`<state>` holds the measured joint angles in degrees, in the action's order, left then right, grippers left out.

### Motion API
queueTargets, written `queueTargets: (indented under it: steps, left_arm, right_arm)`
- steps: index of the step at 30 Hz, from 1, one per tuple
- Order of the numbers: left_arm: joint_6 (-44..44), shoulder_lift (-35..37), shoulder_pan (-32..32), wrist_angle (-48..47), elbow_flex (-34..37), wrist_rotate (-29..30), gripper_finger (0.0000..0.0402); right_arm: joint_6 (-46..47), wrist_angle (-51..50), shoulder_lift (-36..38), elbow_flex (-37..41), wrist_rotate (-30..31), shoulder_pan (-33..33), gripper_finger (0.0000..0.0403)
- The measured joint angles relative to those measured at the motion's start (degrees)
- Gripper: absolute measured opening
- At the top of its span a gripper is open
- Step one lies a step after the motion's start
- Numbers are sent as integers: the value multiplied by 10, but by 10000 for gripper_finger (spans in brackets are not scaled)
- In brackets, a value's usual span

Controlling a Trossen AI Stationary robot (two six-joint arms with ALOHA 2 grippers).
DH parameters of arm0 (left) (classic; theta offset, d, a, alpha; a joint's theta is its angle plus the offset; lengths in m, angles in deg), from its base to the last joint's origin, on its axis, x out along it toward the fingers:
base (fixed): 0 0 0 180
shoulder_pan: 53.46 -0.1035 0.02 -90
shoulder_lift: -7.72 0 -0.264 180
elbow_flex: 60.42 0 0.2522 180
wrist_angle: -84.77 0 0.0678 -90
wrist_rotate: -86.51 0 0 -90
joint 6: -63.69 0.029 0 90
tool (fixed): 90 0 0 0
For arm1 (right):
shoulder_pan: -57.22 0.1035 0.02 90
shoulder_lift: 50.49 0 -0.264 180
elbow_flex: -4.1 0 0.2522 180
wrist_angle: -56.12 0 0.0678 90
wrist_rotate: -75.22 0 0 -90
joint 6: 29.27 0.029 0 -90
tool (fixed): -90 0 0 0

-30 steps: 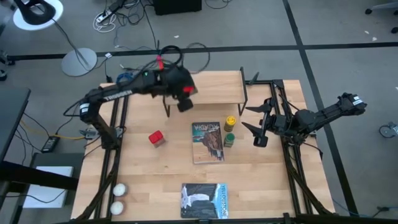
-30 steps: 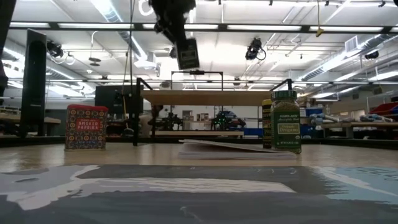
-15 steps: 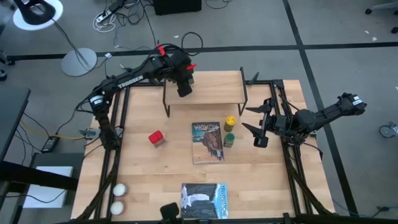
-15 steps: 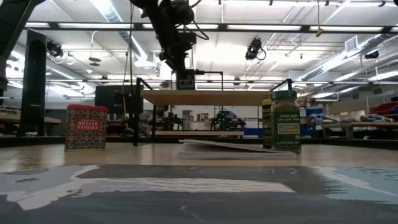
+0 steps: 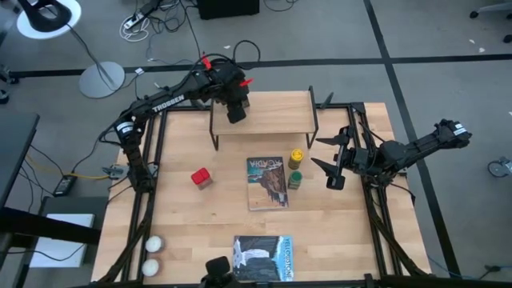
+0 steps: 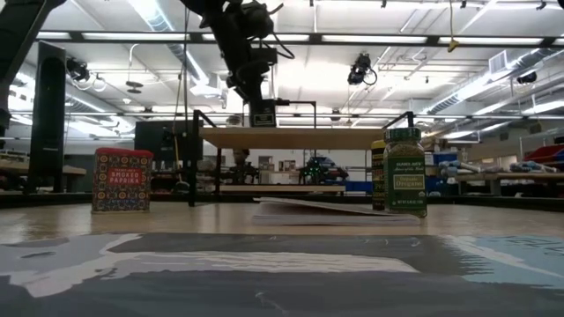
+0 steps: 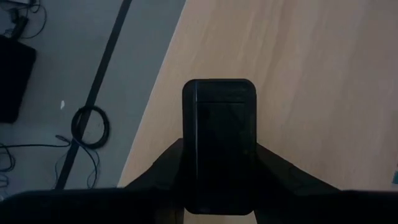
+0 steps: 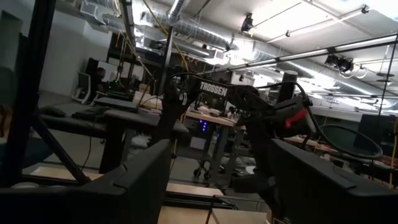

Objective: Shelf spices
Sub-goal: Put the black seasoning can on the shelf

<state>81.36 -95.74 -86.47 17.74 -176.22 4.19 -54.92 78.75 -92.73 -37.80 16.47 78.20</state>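
Note:
My left gripper (image 5: 236, 112) is over the left part of the shelf (image 5: 280, 120), shut on the dark square tin (image 7: 219, 143). The low view shows this tin (image 6: 263, 114) at the top of the shelf board (image 6: 300, 138). The red tin (image 5: 201, 177) stands on the table left of the middle. The green jar (image 5: 294, 179) and the yellow-lidded jar (image 5: 296, 155) stand upright in front of the shelf's right part. My right gripper (image 5: 330, 164) hangs open right of the two jars. The tiny pale jar is not in view. My left gripper pinches the dark square tin between its two fingers (image 7: 168, 168), one on each opposite side wall (image 7: 189, 155). The fingers come from above, pointing down. The tin is upright, its bottom at the shelf board; whether it rests there, I cannot tell.
Two magazines lie flat on the table, one beside the jars (image 5: 266, 182) and one at the near edge (image 5: 263, 258). Two white balls (image 5: 152, 244) sit at the near left corner. The shelf's black legs (image 5: 214, 138) stand on the far half of the table.
My left gripper has carried the dark tin from in front of the shelf toward the table's far edge and down to the shelf board's left part. The tin was tilted and high; it is now upright at the board. In the last half second it has hardly moved.

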Motion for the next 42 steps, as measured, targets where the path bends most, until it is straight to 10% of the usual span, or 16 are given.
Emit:
queueTargets:
  steps: [9, 25, 30, 36, 42]
  left_arm:
    - [-24, 0, 0, 3, 0, 13, 256]
    - [-39, 0, 22, 27, -78, 12, 266]
    - [-46, 2, 50, 15, -112, -9, 204]
    - [-46, 0, 68, -61, -112, -7, 29]
    - [-58, -1, 67, -112, -112, 37, 8]
  right_arm:
    - [-1, 0, 0, 0, 0, 0, 270]
    - [-1, -1, 0, 0, 0, 0, 270]
    - [0, -1, 0, 0, 0, 0, 270]
    - [0, -1, 0, 0, 0, 0, 270]
    - [0, 1, 0, 0, 0, 0, 270]
